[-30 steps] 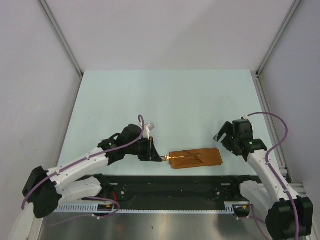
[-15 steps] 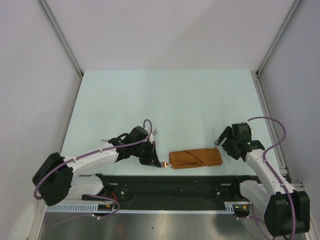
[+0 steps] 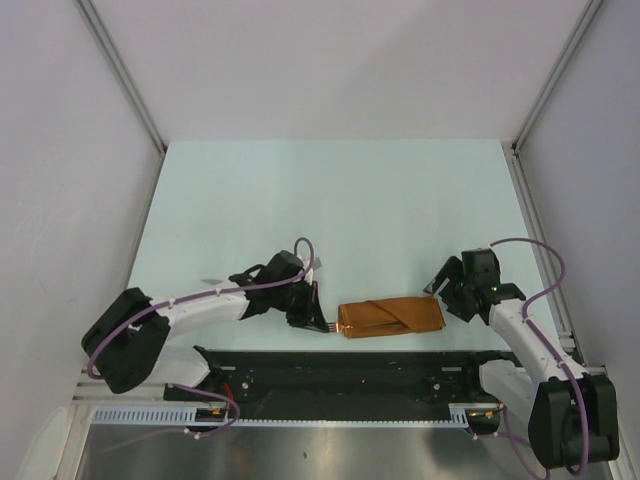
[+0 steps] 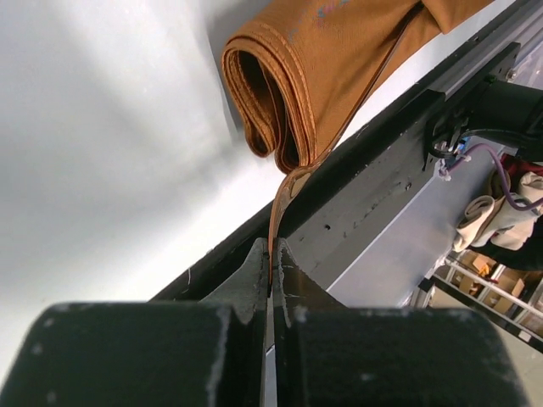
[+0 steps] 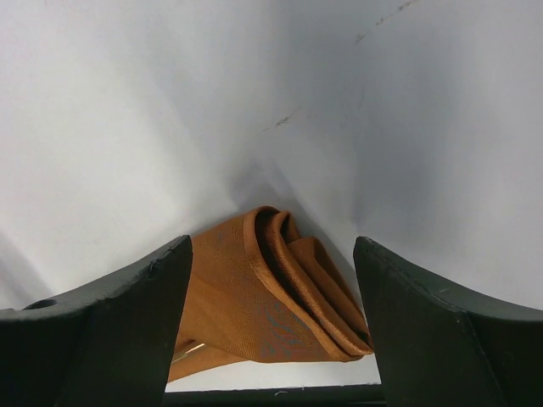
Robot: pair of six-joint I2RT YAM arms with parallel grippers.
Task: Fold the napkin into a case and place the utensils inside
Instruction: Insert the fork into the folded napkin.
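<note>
While flat, case [image 3: 392,317] between end effectors [image 3: 316,316] [image 3: 438,288]

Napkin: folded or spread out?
Folded. The napkin lies as a narrow strip; both wrist views show stacked layers at its ends, and the left end effector holds a thin utensil at one open end.

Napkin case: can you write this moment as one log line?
left gripper: shut on utensil | utensil: tip at case's diagonal fold | right gripper: open by case's right end

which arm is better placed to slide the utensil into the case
Left: its hand is shut on the utensil, tip at the case's diagonal fold. The right hand is open, holding nothing.
</note>
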